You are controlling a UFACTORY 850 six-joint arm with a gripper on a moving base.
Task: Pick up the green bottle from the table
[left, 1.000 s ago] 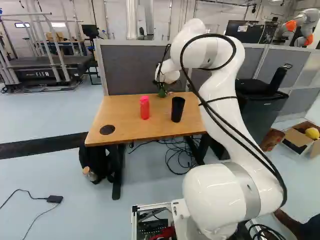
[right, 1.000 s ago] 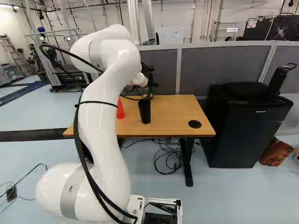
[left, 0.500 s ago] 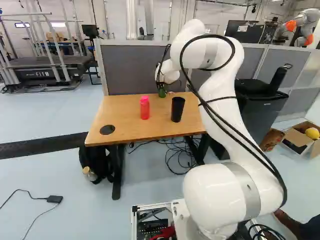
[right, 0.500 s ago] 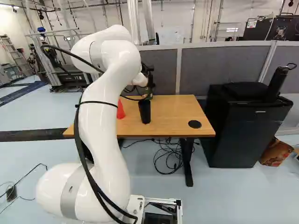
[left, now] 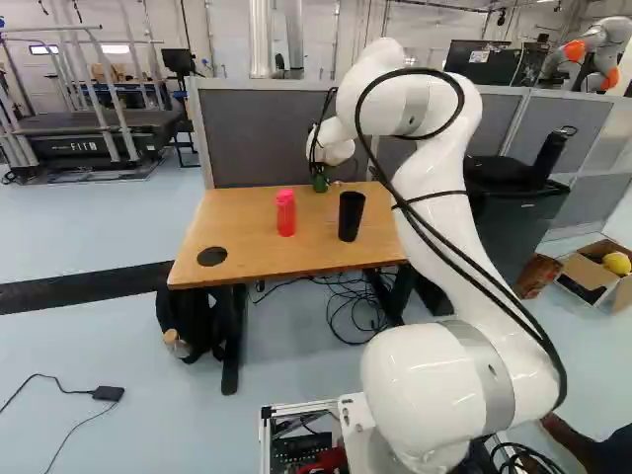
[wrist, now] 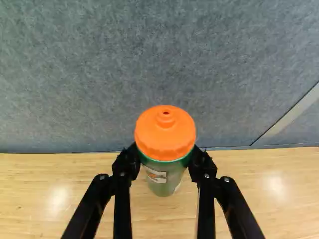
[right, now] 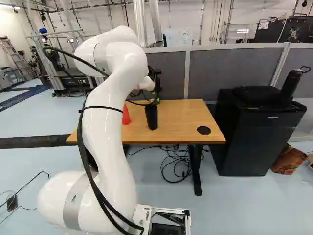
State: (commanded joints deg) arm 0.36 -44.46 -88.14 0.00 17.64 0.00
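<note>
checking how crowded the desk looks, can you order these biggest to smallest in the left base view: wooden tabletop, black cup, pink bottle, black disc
1. wooden tabletop
2. black cup and pink bottle, too alike to rank: nearly equal height, cup a bit wider
3. black disc

White robot arm [right: 110, 122] hides part of the pinkish-red plastic bottle [right: 126, 116] in the right base view. Left base view barely shows the orange-lidded green bottle [left: 320, 184], and crops the brown cardboard box [left: 624, 294], lol.
</note>
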